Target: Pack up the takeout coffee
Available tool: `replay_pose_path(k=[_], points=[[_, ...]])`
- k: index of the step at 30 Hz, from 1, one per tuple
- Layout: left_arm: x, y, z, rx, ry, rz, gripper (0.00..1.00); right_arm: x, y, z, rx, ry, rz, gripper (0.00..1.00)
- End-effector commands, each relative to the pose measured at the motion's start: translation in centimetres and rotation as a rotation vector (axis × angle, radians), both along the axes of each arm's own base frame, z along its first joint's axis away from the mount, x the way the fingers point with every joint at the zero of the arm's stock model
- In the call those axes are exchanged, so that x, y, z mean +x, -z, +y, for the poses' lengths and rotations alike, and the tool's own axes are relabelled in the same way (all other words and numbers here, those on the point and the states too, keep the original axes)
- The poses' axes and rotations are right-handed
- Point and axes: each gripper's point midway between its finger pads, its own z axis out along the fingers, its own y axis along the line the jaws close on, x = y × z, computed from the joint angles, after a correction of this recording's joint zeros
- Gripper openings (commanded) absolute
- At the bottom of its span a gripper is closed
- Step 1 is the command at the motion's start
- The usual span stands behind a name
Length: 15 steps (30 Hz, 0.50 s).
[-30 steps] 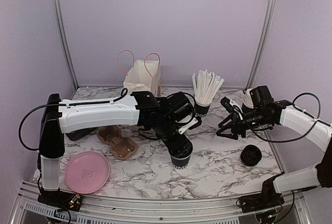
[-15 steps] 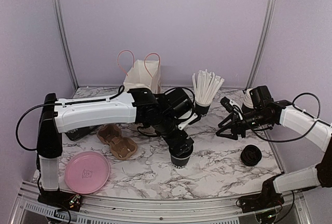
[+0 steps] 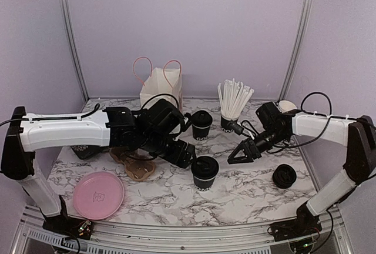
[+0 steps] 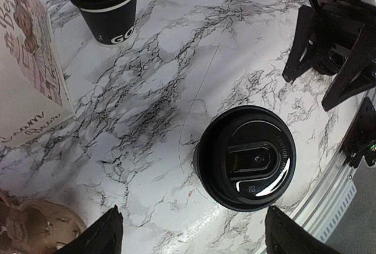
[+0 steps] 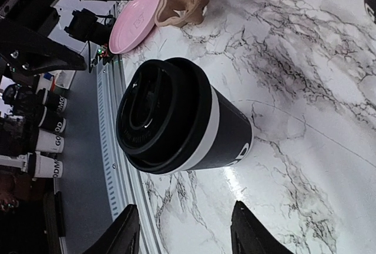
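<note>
Pink plate (image 3: 98, 194): you are finding it lying flat at the near left of the marble table (image 3: 258, 198).

Takeout coffee (image 3: 205, 171): you are looking at a small black paper cup standing upright near the table's middle, towards the near edge. A round black plastic lid is sitting level on it, a thin pale band is showing just under the lid, and white lettering is running near the base. Nothing is touching it.

Left gripper (image 3: 183, 155): it is hovering just beside the coffee on its left. In your left wrist view both fingers (image 4: 108, 233) are standing wide apart with nothing between them, and the lid is showing from above, ahead of the tips.

Right gripper (image 3: 239, 155): it is hanging near the coffee on its right, apart from it. Its fingers (image 5: 123, 233) are spread and gripping nothing, with the cup lying ahead of them.

Left arm (image 3: 64, 130): it is reaching in low from the left, its wrist passing over the pulp cup carrier (image 3: 132, 163).

Right arm (image 3: 317, 126): it is coming in from the right, its wrist angling down towards the centre.

Second lidded cup (image 3: 202, 126): it is standing upright farther back, well apart from the coffee.

Cup of white straws (image 3: 230, 119): it is standing just right of that cup.

Paper bag (image 3: 161, 86): it is standing at the back wall with its pink handles up.
</note>
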Motion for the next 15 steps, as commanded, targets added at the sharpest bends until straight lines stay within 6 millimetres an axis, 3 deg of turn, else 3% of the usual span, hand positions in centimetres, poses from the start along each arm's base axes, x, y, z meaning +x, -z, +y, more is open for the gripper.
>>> replay_pose_path(k=[1,5,15], points=[[0.9,-1.0,-1.7,-0.215,-0.096,0.081,0.82,-0.8,-0.3,1.2,0.087,-0.013,0.182,0.49],[1.3,-0.1,-2.2,-0.242,-0.106,0.11,0.8,-1.4,0.5,2.0,0.096,-0.046,0.24,0.47],[0.2,3.1,-4.1,-0.234,-0.045,0.222,0.71,-1.9,0.7,2.8,0.12,-0.081,0.282,0.42]])
